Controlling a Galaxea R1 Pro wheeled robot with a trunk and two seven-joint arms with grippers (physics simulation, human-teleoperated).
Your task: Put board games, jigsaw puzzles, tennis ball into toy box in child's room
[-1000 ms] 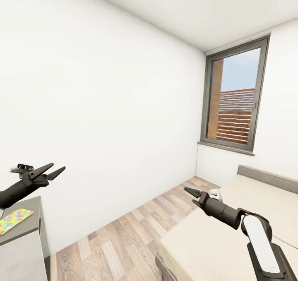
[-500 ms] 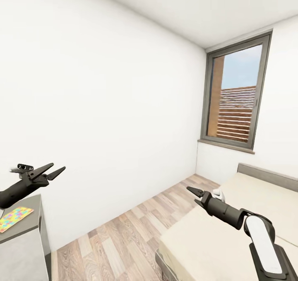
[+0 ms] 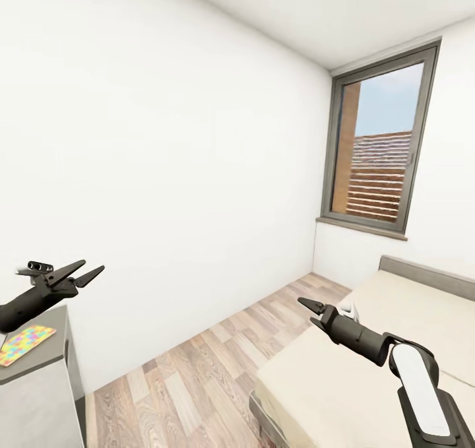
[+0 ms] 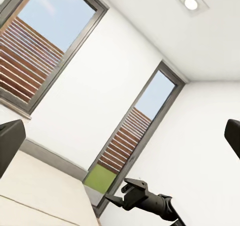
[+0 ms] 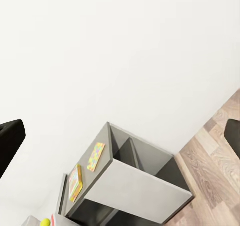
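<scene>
whole head view swung slightly: tall grey-framed window [image 3: 379, 144] now sits higher and a little farther right, more wood-plank floor [image 3: 198, 382] shows, and the multicoloured square jigsaw puzzle [image 3: 25, 344] lies slightly farther right. camera motion only, nothing itself displaced.

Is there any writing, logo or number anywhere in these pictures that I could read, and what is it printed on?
None: no readable text shows in any view.
The jigsaw puzzle on the grey cabinet bears coloured pieces, no letters.
The second flat printed sheet, seen in the right wrist view, is too small to tell whether it carries any print.
The right claw, left claw, walls and window bear no labels.
</scene>
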